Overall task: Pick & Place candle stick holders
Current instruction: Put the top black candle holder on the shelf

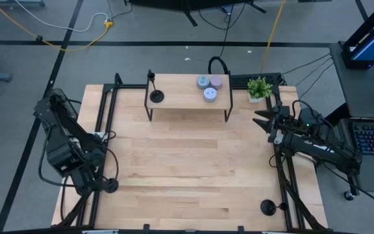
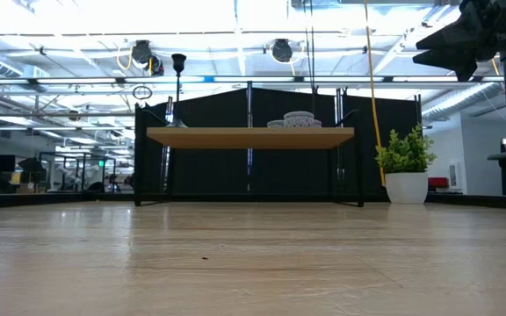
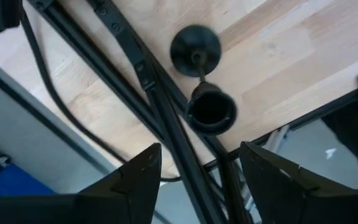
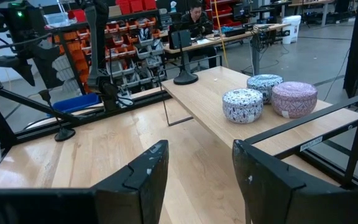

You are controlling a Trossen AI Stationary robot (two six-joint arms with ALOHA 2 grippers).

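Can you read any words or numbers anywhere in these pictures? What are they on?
No text here can be read.
Small white label on the dark frame bar beside the raised shelf: it has print, but too small to read.
Patterned round tins on the shelf: only decoration, no words I can make out.
Red and orange bins in the room behind: no labels legible.
Candle stick holder: plain black, no marking.

No legible text, label, brand or number anywhere; small sticker on frame bar unreadable
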